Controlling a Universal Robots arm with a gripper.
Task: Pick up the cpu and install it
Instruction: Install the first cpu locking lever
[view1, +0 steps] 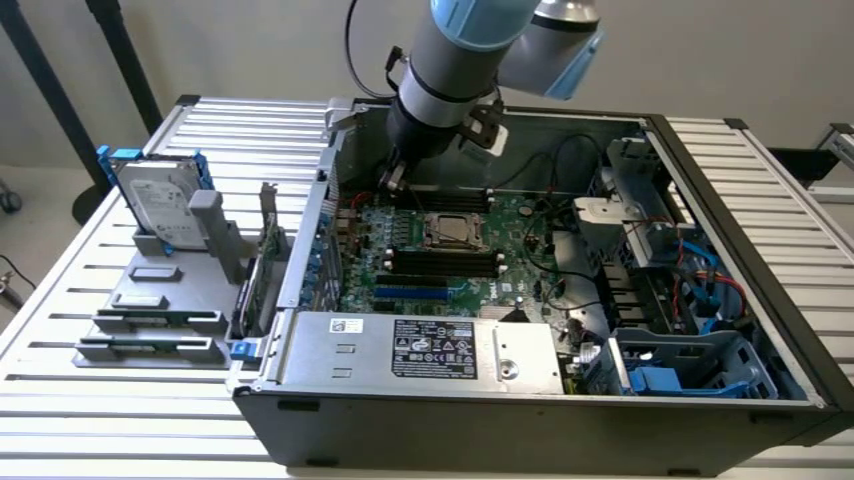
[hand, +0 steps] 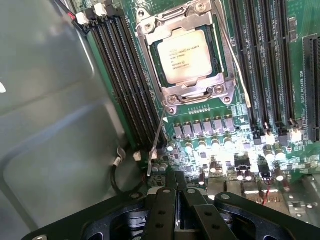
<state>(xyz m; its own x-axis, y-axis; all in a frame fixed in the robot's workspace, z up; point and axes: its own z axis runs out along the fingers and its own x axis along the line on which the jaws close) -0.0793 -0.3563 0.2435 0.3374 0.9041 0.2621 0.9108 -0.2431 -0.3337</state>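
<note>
1 cpu (hand: 189, 56) seated in 1 motherboard socket (hand: 197, 93) inside 1 open computer case (view1: 534, 412), 1 robot arm (view1: 447, 70) reaching down just beside that socket, jaws pressed together holding nothing, 1 hard drive (view1: 154, 205) upright in 1 grey fixture (view1: 160, 300) on the counter (view1: 80, 400), exterior view's left

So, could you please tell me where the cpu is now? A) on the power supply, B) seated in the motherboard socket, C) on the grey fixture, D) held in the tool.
B: the cpu lies flat inside the socket frame on the motherboard, apart from the tool.
</note>
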